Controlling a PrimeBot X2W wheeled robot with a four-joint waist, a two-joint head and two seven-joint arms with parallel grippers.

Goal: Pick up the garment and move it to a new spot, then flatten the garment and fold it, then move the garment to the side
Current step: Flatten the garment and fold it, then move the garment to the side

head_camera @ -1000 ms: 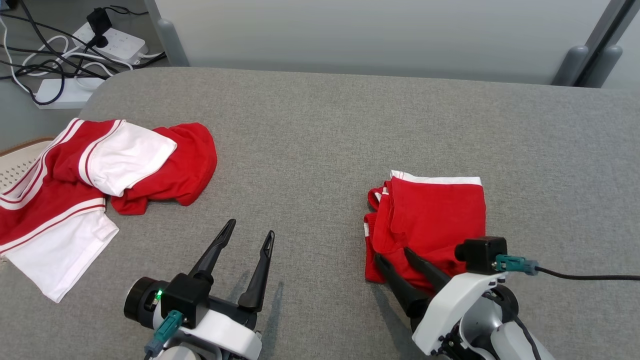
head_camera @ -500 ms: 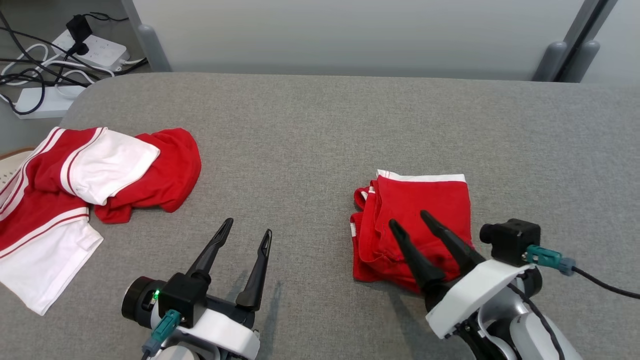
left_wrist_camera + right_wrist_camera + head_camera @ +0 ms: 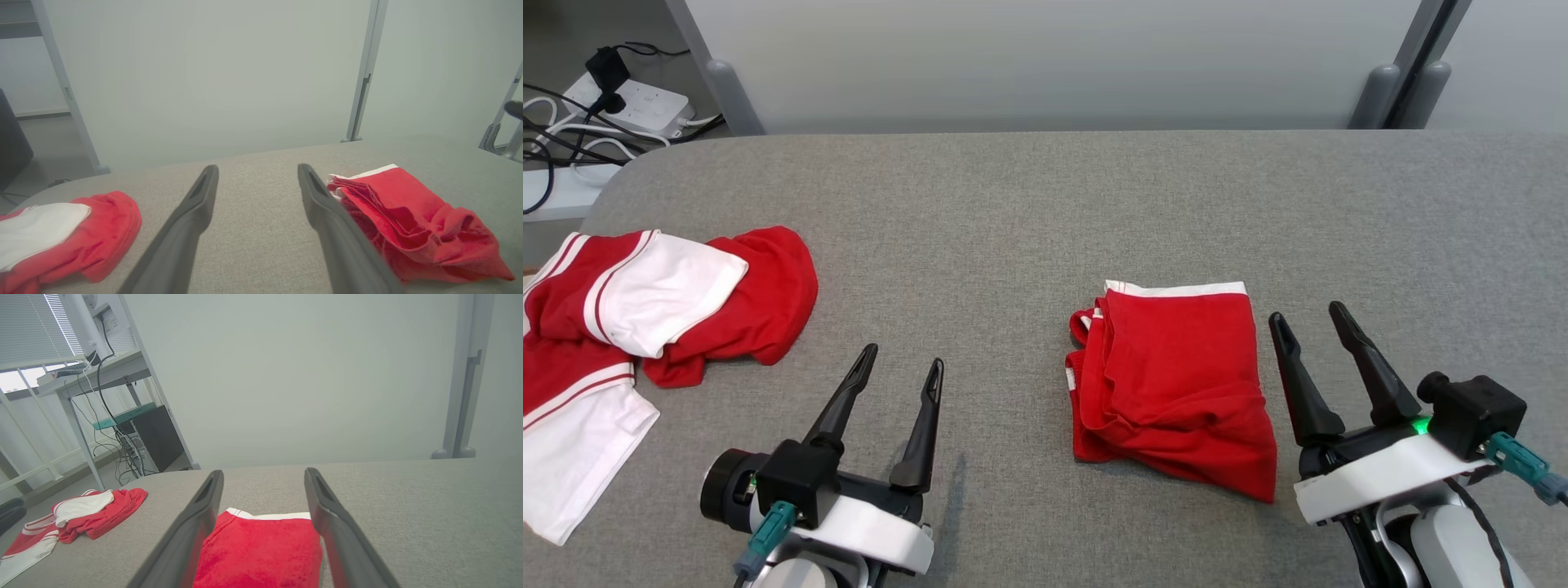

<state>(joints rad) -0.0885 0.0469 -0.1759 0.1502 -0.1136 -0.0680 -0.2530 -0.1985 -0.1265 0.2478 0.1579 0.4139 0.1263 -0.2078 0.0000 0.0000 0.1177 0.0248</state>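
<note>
While both pairs of fingers stand spread and empty, the right gripper [image 3: 1305, 313] sits just right of the folded red garment [image 3: 1172, 384] (the left gripper [image 3: 905, 354] is well apart, leftward), which lies lengthwise away from the robot on the grey table [image 3: 1045, 212].

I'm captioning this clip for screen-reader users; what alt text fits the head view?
A folded red garment lies on a grey padded table, with the open right gripper just to its right and the open left gripper further left. A red-and-white clothing pile sits at the table's left edge.
</note>
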